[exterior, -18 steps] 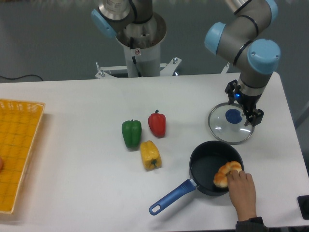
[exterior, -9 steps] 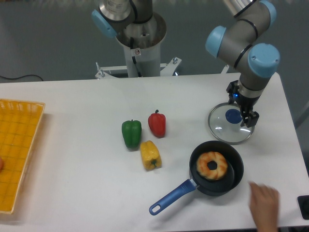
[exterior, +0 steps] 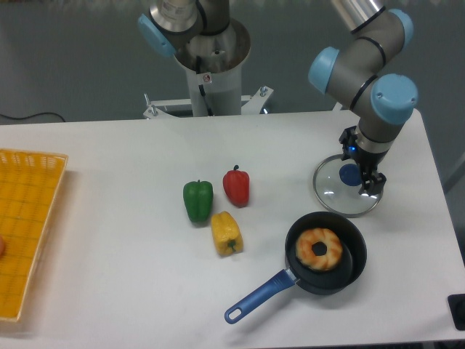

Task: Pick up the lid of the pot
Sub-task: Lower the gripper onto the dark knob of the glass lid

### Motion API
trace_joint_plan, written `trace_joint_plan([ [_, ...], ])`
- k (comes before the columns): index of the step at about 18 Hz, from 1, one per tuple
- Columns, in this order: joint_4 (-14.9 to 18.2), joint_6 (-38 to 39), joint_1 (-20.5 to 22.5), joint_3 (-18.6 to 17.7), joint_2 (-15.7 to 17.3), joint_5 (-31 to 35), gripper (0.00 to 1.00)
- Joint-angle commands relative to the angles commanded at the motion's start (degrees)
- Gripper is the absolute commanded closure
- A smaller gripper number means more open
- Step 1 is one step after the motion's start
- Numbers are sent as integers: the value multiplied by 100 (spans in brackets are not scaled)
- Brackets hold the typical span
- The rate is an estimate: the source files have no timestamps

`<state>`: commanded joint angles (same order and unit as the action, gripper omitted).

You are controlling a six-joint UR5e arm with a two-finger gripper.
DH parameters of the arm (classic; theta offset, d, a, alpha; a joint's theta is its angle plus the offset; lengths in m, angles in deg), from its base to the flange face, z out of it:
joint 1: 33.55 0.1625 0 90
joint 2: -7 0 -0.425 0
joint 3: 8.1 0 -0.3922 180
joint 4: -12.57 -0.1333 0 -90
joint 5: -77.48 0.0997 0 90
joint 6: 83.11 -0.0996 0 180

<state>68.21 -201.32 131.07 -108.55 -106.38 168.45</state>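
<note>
No text, label, brand, number or sign can be read.
</note>
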Motion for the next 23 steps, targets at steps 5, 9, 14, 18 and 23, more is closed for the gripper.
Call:
trace_joint_plan([
  [5, -9, -17, 0, -35, 0, 18, 1],
  [9, -9, -377, 87, -97, 9, 62, 1],
  [14, -9, -413, 123, -150, 9, 62, 1],
  [18, -9, -413, 123, -141, 0, 62, 1],
  [23, -9, -422, 123, -141, -35, 62, 1],
])
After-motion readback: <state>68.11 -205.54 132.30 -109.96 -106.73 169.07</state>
